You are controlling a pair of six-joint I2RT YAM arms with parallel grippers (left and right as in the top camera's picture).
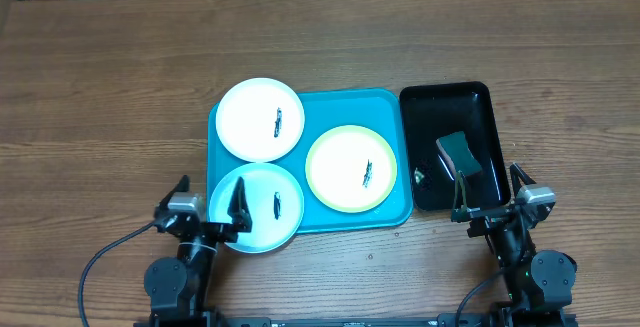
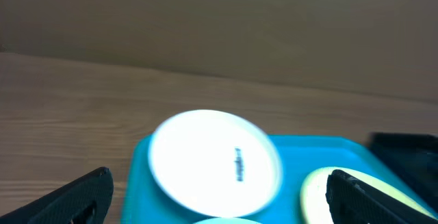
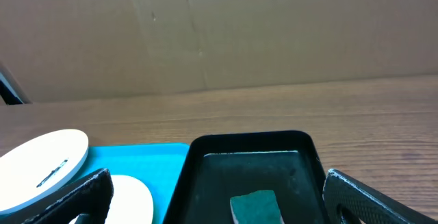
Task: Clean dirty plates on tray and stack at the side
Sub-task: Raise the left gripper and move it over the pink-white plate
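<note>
Three plates lie on the turquoise tray (image 1: 390, 107): a white plate (image 1: 260, 119) at the back left, a pale blue plate (image 1: 257, 207) at the front left, and a yellow-green plate (image 1: 351, 168) on the right. Each carries a small dark smear. My left gripper (image 1: 210, 205) hovers open at the front left corner, one finger over the blue plate. In the left wrist view the white plate (image 2: 205, 159) lies ahead between the spread fingers. My right gripper (image 1: 490, 195) stands open at the near end of the black tray, holding nothing.
A glossy black tray (image 1: 480, 102) sits right of the turquoise one, with a green sponge (image 1: 458, 152) inside it; the sponge (image 3: 254, 203) shows between my right fingers. Bare wooden table surrounds both trays. A cardboard wall stands at the back.
</note>
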